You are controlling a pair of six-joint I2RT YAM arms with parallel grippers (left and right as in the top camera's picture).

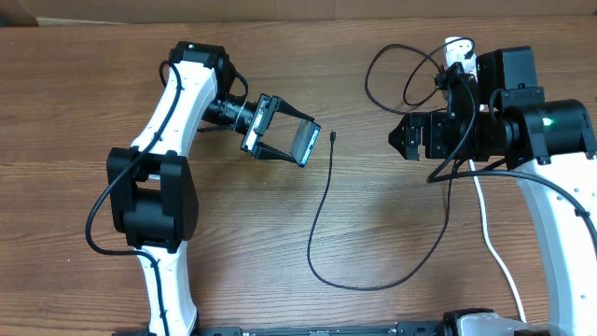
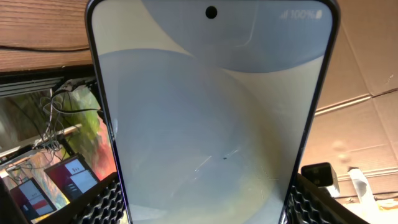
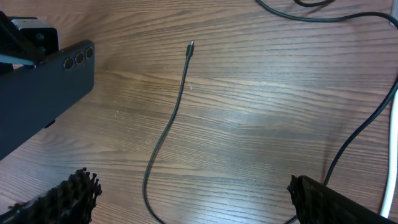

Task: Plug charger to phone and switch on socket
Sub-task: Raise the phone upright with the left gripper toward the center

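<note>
My left gripper (image 1: 284, 140) is shut on the phone (image 1: 306, 142) and holds it tilted above the table. The phone's light screen (image 2: 211, 124) fills the left wrist view, with my fingers (image 2: 205, 214) on both its edges. Its dark back with camera lenses shows in the right wrist view (image 3: 43, 93). The charger's connector tip (image 1: 333, 137) lies on the table just right of the phone, also seen in the right wrist view (image 3: 191, 45). Its thin black cable (image 1: 322, 243) curves toward me and loops right. My right gripper (image 1: 403, 135) is open and empty (image 3: 193, 199). The socket (image 1: 457, 49) is mostly hidden behind the right arm.
A white cord (image 1: 494, 243) runs down the right side of the table and shows at the right wrist view's edge (image 3: 392, 186). Black cable loops (image 1: 392, 79) lie at the back near the socket. Bare wood table (image 1: 392, 215) lies between the arms.
</note>
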